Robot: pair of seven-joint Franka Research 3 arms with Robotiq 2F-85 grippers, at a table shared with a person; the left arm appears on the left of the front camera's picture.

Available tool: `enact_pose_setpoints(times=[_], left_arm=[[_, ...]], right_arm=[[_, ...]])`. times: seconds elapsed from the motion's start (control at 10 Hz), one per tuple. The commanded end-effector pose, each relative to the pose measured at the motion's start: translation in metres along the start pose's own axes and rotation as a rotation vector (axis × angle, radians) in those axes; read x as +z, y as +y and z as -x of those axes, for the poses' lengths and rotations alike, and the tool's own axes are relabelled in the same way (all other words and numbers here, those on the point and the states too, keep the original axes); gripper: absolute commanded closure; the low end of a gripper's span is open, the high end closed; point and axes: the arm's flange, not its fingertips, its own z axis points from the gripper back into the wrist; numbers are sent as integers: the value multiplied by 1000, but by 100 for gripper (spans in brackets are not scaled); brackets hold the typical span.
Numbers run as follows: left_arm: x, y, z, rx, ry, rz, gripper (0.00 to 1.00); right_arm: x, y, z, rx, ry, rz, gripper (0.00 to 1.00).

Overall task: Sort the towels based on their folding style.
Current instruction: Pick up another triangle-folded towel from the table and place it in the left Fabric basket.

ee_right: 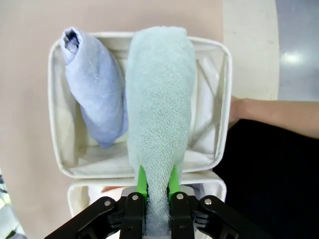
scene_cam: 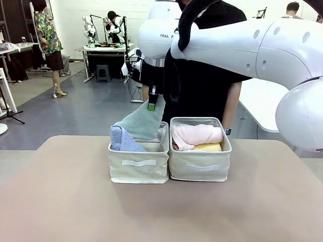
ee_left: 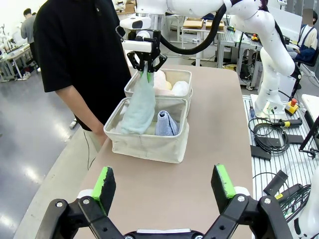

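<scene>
Towels numbered more than four visible: two cone-folded terry ones, lavender-blue (ee_right: 94, 94) and grey-green (ee_right: 158, 104), the latter grasped by the right pincer (ee_right: 156, 186) above two cream fabric baskets (scene_cam: 139, 169); the left pincer (ee_left: 164, 184) hovered released.

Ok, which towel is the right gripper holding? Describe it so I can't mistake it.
Find the two cream baskets mid-table; take the left basket. The grey-green towel hangs into it from the right gripper, beside the lavender-blue towel, which lies inside it.

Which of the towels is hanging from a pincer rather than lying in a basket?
The grey-green towel, clamped at its tip by the right pincer and dangling over the basket holding the lavender-blue towel.
</scene>
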Motion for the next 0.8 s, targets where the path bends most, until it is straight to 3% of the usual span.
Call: enact_pose_setpoints(times=[0.0, 0.7], left_arm=[[0, -3, 1, -9, 20, -7, 0], [0, -3, 1, -9, 20, -7, 0]], right_arm=[[10, 2, 11, 52, 22, 45, 81], [-8, 0, 24, 89, 62, -67, 81]])
